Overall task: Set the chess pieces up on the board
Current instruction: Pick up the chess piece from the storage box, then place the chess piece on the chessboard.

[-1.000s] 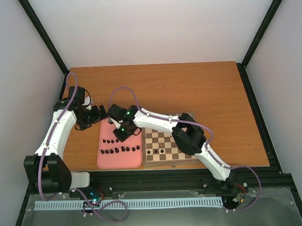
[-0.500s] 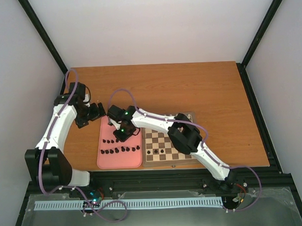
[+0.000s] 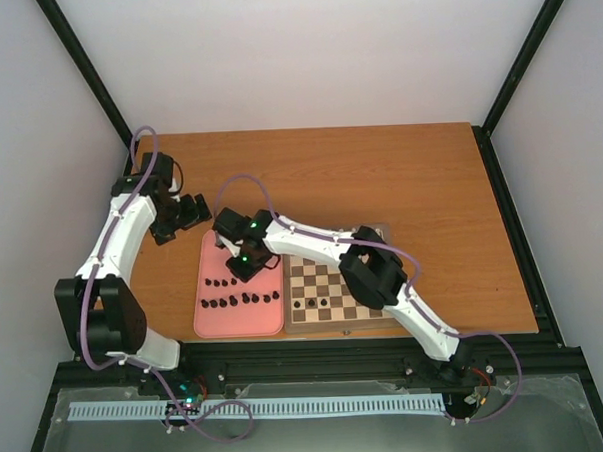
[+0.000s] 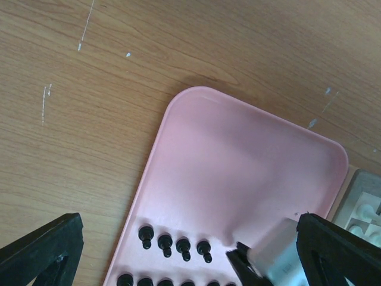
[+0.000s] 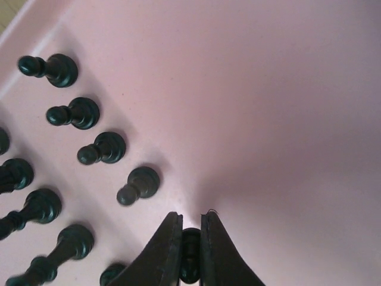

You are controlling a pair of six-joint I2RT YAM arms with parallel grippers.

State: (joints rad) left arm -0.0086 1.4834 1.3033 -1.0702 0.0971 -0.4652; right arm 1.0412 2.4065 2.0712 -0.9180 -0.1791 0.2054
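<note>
A black pawn (image 5: 190, 245) stands upright on the pink tray (image 5: 268, 119), its long axis along the right gripper (image 5: 191, 220), which is clenched on it. The left gripper (image 3: 189, 213) is spread wide above the table (image 3: 379, 173).

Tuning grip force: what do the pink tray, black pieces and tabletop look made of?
Pink tray: looks like matte moulded plastic, smooth, rounded corners, raised rim. Black pieces: likely plastic, faint sheen on the turned shapes; painted wood possible. Tabletop: wood grain, maybe laminate or veneer, semi-matte with small scratches.
</note>
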